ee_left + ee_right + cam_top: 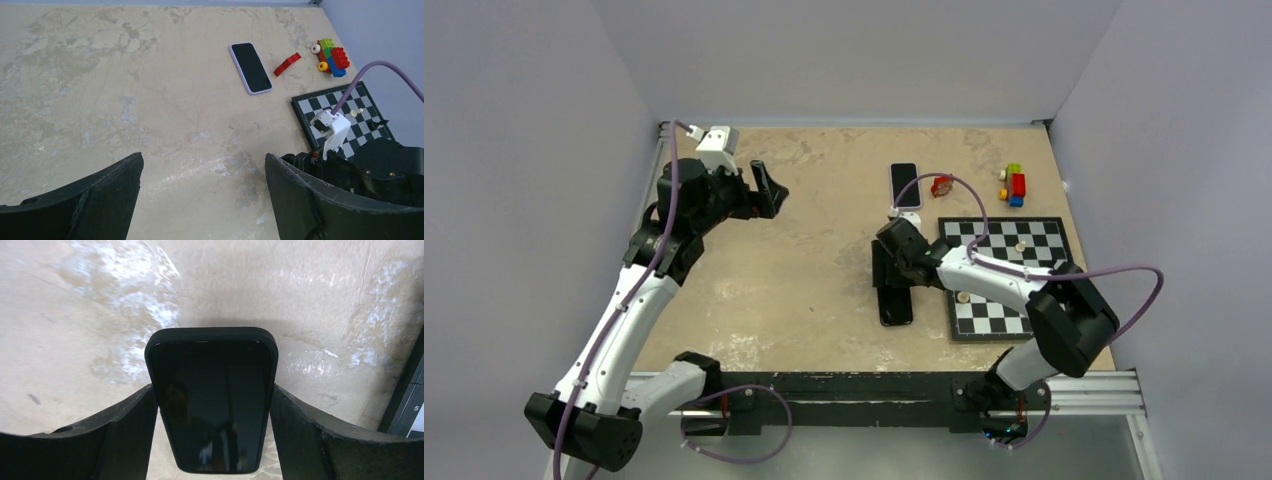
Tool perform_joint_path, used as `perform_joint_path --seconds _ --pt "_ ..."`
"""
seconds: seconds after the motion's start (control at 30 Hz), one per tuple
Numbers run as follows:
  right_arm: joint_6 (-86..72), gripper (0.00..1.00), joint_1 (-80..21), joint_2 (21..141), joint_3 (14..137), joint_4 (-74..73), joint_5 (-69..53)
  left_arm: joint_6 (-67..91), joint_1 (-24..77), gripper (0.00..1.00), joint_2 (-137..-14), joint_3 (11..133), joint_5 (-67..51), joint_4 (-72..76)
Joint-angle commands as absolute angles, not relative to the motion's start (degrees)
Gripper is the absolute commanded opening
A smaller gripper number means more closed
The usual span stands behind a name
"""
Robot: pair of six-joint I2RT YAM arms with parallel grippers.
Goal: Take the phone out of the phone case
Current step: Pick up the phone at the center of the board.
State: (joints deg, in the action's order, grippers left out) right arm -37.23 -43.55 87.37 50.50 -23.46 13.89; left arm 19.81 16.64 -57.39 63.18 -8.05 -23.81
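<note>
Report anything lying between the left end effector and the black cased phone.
No object lies on the table between them. The left end effector hangs open, but the right end effector grips the black cased phone by its long edges.

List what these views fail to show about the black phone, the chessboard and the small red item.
- Black cased phone: where case ends and screen begins, black on black in the right wrist view; far end hidden under the right pincer from above.
- Chessboard: partly covered by the right arm in the top view; pieces too small to name.
- Red piece: too small to identify, top or left wrist view.
</note>
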Motion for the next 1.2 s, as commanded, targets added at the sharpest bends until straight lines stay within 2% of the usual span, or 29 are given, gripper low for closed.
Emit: perform_joint_path --seconds 0.0,0.17,0.37,0.53,0.63,0.73,0.83,0.93,1.17 --pt "-38.9 0.00 -43.6 82.3 51.4 -17.6 13.5 21.2 16.8 0.94 -58.8 66.2 -12.6 -23.9" --pt "-40.2 0.00 -41.7 77.9 51.0 -15.0 12.2 21.6 16.8 0.89 -60.3 66.2 -15.3 -23.3" --pt "-41.6 0.00 -35.8 72.8 48.4 -8.0 2.7 23.4 16.9 0.81 -63.0 66.3 -21.7 -21.9" --pt "-42.7 0.00 -32.6 72.1 48.5 -5.9 -2.1 24.5 17.4 0.67 -65.6 66.1 -27.4 -19.9" --pt "-44.5 0.00 -30.9 71.8 49.8 -5.6 -5.7 26.0 18.5 0.63 -66.7 64.9 -29.5 -17.3" --pt "-48.1 0.00 -28.7 71.3 50.9 -4.7 -9.1 27.6 19.9 0.63 -68.0 63.7 -30.9 -15.2" --pt "-51.9 0.00 -26.6 71.1 50.8 -1.6 -13.8 28.4 21.8 0.70 -69.5 63.7 -32.2 -14.8" --pt "-54.4 0.00 -26.0 72.2 51.8 -0.3 -17.8 29.0 23.9 0.72 -71.4 64.0 -33.8 -14.8" --pt "-54.6 0.00 -26.0 73.6 55.2 -0.3 -17.1 28.5 28.8 0.59 -75.7 65.7 -34.9 -17.8"
